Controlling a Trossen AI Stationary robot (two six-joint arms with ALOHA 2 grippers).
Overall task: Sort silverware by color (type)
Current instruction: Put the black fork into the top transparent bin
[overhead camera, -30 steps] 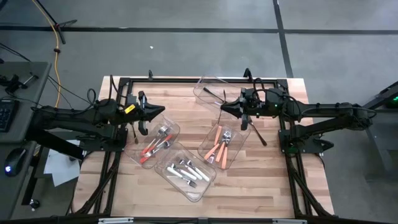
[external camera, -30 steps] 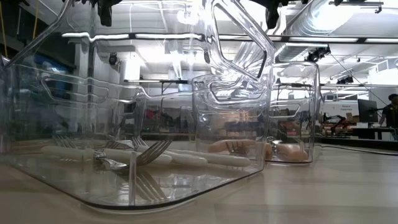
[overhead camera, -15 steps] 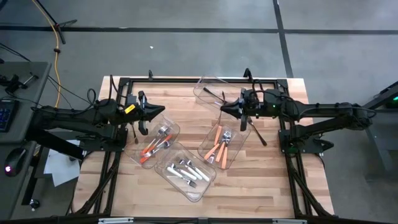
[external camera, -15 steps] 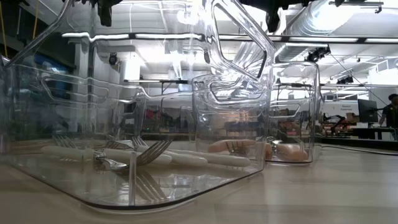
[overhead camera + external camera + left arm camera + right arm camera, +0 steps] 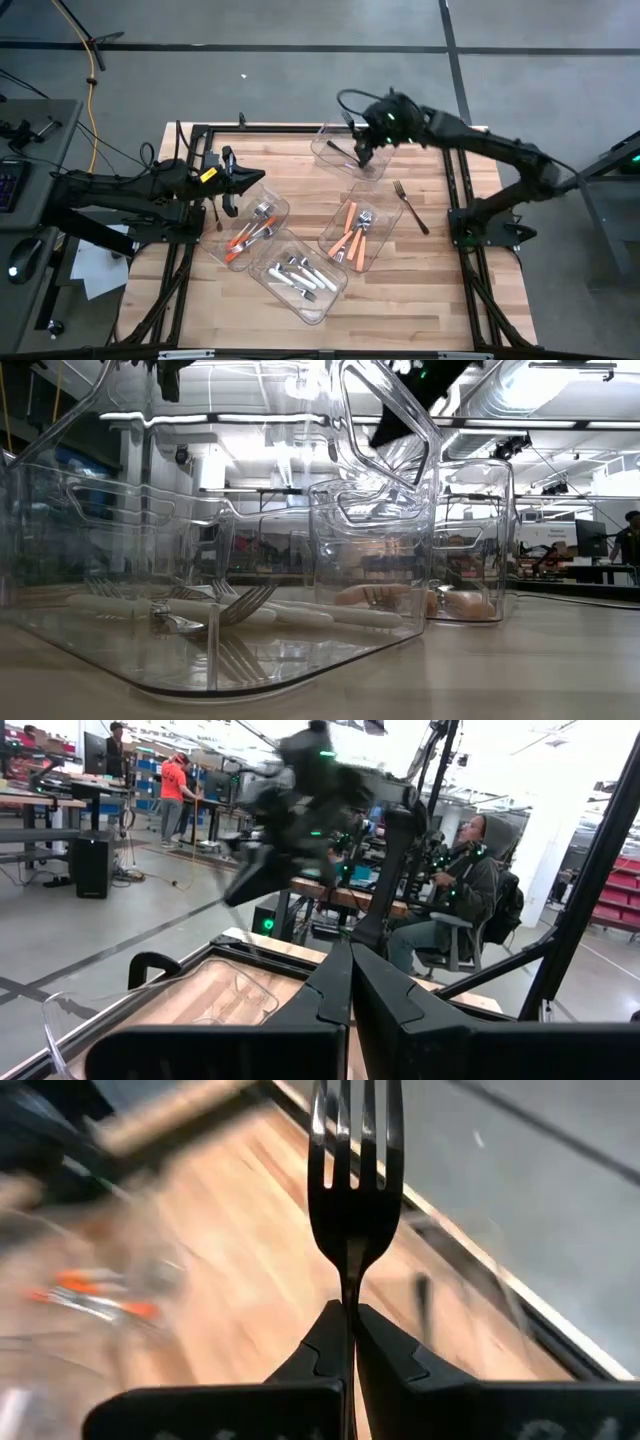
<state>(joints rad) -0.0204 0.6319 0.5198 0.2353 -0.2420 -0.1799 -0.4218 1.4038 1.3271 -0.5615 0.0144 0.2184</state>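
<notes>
My right gripper (image 5: 362,148) hangs above the far clear bin (image 5: 340,158) and is shut on a black fork (image 5: 355,1180), whose tines point ahead past the fingertips. A second black fork (image 5: 410,206) lies flat on the table right of the bins. Orange-handled pieces (image 5: 352,232) lie in the right bin, white-handled ones (image 5: 298,276) in the near bin, and orange and silver pieces mixed (image 5: 250,230) in the left bin. My left gripper (image 5: 248,182) waits shut above the table's left side, over the left bin's far end. My right gripper pinches the black fork between its two fingers at the neck (image 5: 351,1288), just behind the head. The fork lies along the fingers, its tines sticking out beyond their free ends. It is lifted clear of the table and the bins.
Four clear bins crowd the table's middle; in the low view their walls (image 5: 370,560) fill the foreground. Bare wood lies along the right (image 5: 450,280) and near left edges. A black frame rims the table. People sit and stand in the room behind (image 5: 470,880).
My right arm has swung from over the table's middle, beside the orange bin, down and toward the far edge, and now hangs over the far bin. The fork on the table has stayed where it was.
</notes>
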